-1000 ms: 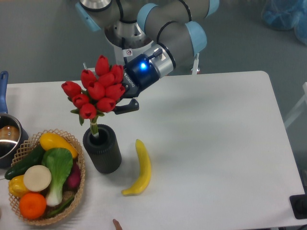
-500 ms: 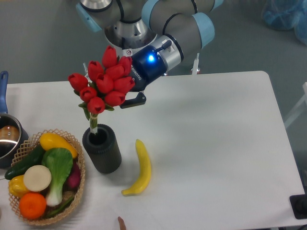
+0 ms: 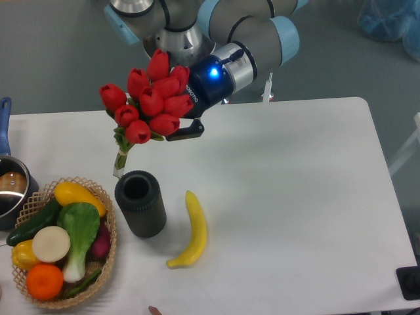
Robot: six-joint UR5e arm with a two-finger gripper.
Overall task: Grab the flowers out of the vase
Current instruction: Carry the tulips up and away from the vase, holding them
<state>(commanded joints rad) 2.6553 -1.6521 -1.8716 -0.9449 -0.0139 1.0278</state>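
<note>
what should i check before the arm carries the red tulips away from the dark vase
1. Bunch of red tulip flowers held at the two-finger gripper: ok.
2. Stem end out of the dark grey cylinder vase: ok, mouth shows empty.
3. Vase upright on the white table: ok.
4. Finger contact on the stems: cannot tell, buds hide it.
5. Yellow banana and wicker basket lie below the bunch, apart from it: ok.

Grey cylindrical arm links [image 3: 243, 29] with light-blue joint caps. Silver wrist collar just behind the gripper [image 3: 180, 121], then a dark body carrying a glowing blue light and small white lettering. Black finger [image 3: 186, 132] jutting below.
</note>
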